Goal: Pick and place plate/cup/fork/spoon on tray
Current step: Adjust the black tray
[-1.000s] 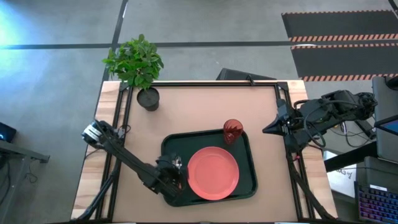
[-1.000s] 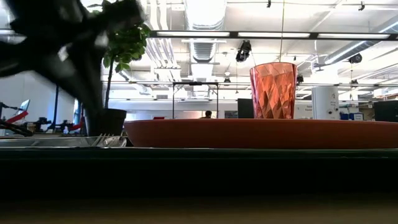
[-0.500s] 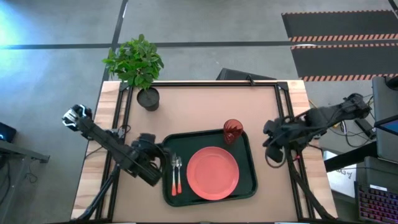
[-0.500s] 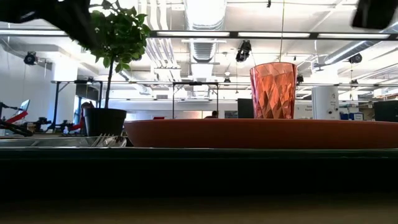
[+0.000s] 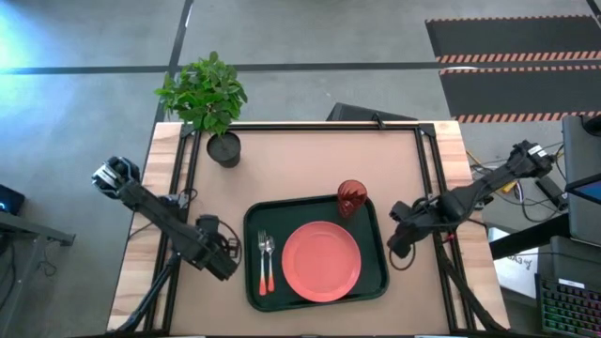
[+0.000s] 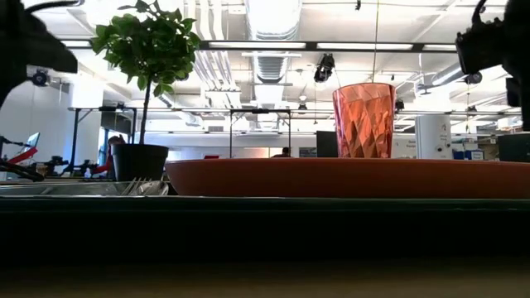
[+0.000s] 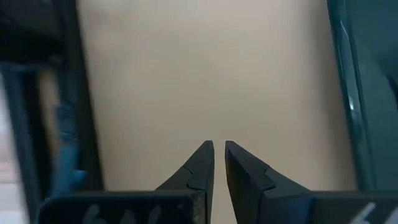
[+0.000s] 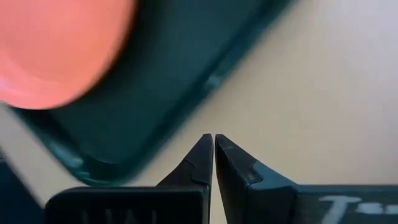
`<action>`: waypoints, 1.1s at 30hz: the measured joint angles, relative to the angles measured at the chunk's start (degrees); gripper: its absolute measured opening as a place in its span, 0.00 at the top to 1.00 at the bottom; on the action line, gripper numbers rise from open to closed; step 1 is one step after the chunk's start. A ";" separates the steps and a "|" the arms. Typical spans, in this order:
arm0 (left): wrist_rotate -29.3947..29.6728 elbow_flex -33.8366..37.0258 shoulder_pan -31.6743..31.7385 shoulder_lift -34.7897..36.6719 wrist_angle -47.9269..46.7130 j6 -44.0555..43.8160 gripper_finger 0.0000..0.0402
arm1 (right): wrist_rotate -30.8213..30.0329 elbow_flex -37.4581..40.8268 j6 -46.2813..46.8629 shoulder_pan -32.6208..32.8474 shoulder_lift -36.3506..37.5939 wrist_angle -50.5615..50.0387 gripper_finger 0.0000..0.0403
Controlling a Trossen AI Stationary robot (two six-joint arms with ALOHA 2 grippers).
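The dark green tray (image 5: 373, 282) lies on the near middle of the table. On it rest the coral-orange plate (image 5: 321, 261), the red-brown cup (image 5: 351, 198) upright at its far right corner, and the fork and spoon (image 5: 266, 263) side by side at its left, handles toward the near edge. My left gripper (image 5: 228, 253) is shut and empty just left of the tray, over bare table (image 7: 205, 74). My right gripper (image 5: 393, 241) is shut and empty just right of the tray, whose rim (image 8: 186, 93) and the plate (image 8: 56, 43) show in its wrist view.
A potted plant (image 5: 208, 99) in a dark pot (image 5: 223, 148) stands at the table's far left corner. Black frame rails (image 5: 427, 169) run along the table's left, right and far sides. Bare tabletop (image 5: 300, 160) lies between the tray and the far edge.
My left gripper has drawn back from over the tray's left part toward the table's left edge, uncovering the fork and spoon lying on the tray. My right gripper has come from near the table's right edge toward the near edge and the tray's right rim.
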State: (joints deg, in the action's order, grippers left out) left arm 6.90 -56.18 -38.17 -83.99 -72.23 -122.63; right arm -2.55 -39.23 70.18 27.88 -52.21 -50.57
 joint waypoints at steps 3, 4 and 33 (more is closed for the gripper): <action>0.08 2.90 -0.81 0.02 6.58 -2.25 0.95 | -0.77 0.21 -1.20 0.00 0.00 2.52 0.98; 0.47 3.86 -0.97 0.00 8.86 -2.78 0.95 | -1.21 0.07 -1.69 -0.02 0.02 2.36 0.98; 11.13 14.45 0.55 -4.32 35.49 -6.01 1.00 | -16.31 -15.55 -16.35 -0.04 4.55 1.16 0.98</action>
State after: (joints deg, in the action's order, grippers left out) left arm 18.02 -41.73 -37.63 -88.31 -36.74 -128.64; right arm -18.85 -54.78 53.83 27.83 -47.66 -49.41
